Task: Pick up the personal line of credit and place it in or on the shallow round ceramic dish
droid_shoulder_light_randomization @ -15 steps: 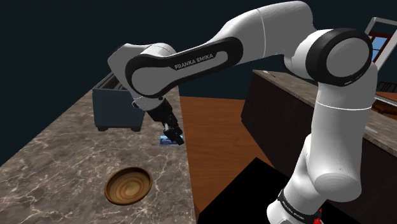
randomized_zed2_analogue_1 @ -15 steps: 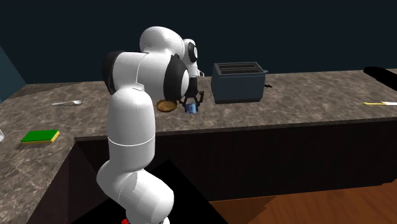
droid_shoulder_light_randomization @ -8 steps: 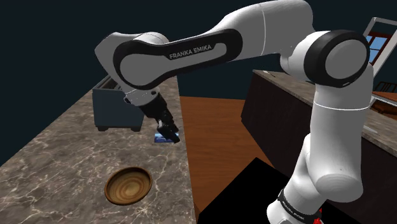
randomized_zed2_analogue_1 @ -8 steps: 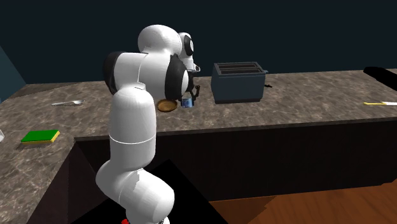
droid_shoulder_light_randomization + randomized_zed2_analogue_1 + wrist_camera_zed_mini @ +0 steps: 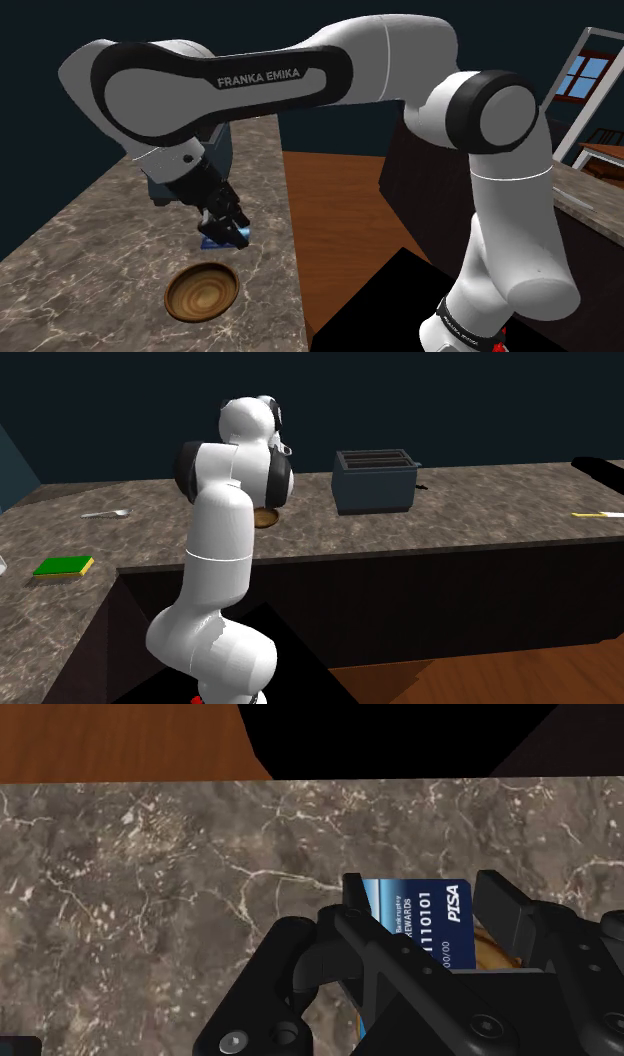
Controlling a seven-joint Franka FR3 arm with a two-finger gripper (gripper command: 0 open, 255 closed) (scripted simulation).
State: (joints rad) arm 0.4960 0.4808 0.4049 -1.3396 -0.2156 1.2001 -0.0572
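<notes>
A blue credit card (image 5: 425, 922) with white digits stands clasped between my black fingers (image 5: 352, 922); my gripper (image 5: 428, 909) is shut on it. In the shoulder view the gripper (image 5: 228, 226) holds the card (image 5: 224, 239) just above the marble counter, a short way beyond the far rim of the shallow round brown dish (image 5: 202, 291). A sliver of brown dish (image 5: 488, 948) shows behind the card. In the second exterior view the dish (image 5: 264, 518) peeks out beside the arm, which hides the hand.
A dark grey toaster (image 5: 376, 480) stands on the counter (image 5: 90, 250) behind the arm. Farther off lie a green sponge (image 5: 62, 566), a spoon (image 5: 105, 513) and a yellow item (image 5: 598, 514). The counter edge (image 5: 297, 270) drops to a wooden floor.
The arm has swung from beside the toaster toward the dish, carrying the card toward the shoulder view's lower left. The grip on the card is unchanged.
</notes>
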